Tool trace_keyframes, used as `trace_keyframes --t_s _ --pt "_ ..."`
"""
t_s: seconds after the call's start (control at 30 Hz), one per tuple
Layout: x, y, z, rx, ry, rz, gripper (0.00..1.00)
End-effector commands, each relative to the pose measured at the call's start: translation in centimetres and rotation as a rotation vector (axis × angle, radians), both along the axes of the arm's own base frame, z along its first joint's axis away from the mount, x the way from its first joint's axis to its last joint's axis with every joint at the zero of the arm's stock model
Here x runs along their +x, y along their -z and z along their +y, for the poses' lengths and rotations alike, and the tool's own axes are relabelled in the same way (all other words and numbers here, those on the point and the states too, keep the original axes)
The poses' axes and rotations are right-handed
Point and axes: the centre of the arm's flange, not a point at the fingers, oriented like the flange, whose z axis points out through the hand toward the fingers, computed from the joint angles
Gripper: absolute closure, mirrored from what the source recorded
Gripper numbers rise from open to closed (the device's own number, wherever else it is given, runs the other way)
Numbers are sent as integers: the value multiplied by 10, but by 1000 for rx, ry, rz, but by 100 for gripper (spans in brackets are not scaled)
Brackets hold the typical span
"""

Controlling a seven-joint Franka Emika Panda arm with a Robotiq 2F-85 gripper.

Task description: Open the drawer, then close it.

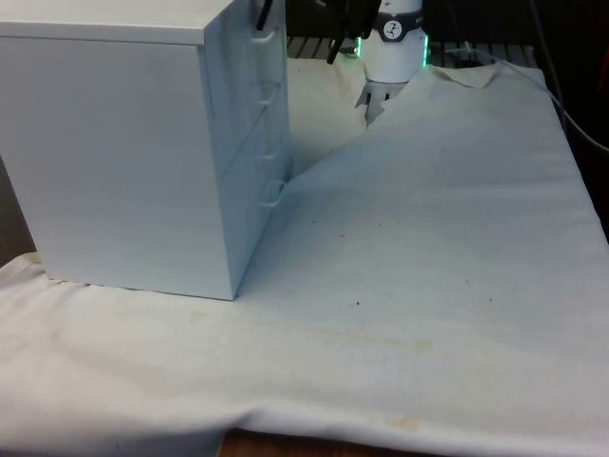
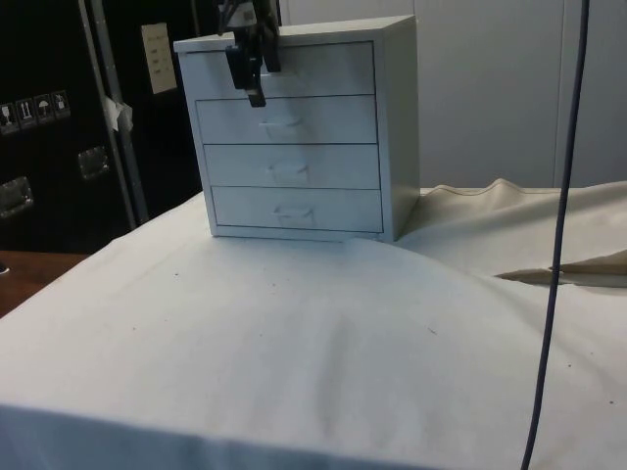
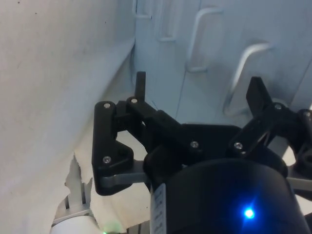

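- Your chest of drawers (image 2: 294, 127) stands at the far side of the white tablecloth (image 2: 294, 333) in the side view, its four drawer fronts facing that camera.
- In the front view, the chest (image 1: 114, 152) sits on the front view's left and turns a plain side panel to you, with the drawer fronts running away along its right face.
- All four drawers sit flush with the frame; you see none pulled out.
- Your gripper (image 2: 251, 69) hangs in front of the top drawer (image 2: 323, 69), at its left part in the side view, fingers pointing down toward the second drawer (image 2: 294, 119).
- From the wrist view, the gripper (image 3: 197, 90) has its fingers spread wide apart with nothing held between them.
- The nearest drawer handle (image 3: 243, 73) lies beyond the gap between the two fingertips; you cannot tell from the pictures whether either fingertip touches it.
- The cloth rises in a fold beside the chest.
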Motion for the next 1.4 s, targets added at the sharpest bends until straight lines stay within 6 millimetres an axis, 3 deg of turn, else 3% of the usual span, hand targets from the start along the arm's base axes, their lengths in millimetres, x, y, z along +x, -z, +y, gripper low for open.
trace_keyframes --t_s 0.0,0.27,0.43,0.5,0.53,0.77,0.8,0.83,0.87,1.07,1.37 --pt "1 1 1 -2 -1 -4 0" --pt "1 1 3 -1 0 -4 1" --pt "0 0 2 -3 1 -1 30" --pt "1 1 4 -2 0 -6 35" --pt "1 1 4 -3 2 -6 44" --pt "1 -1 1 -8 0 -4 79" --pt "1 1 5 -4 0 -6 79" --pt "1 1 4 -4 1 -6 92" --pt "1 1 4 -4 1 -5 98" --pt "1 -2 3 -8 15 -10 100" --pt "3 -10 27 -3 21 -20 100"
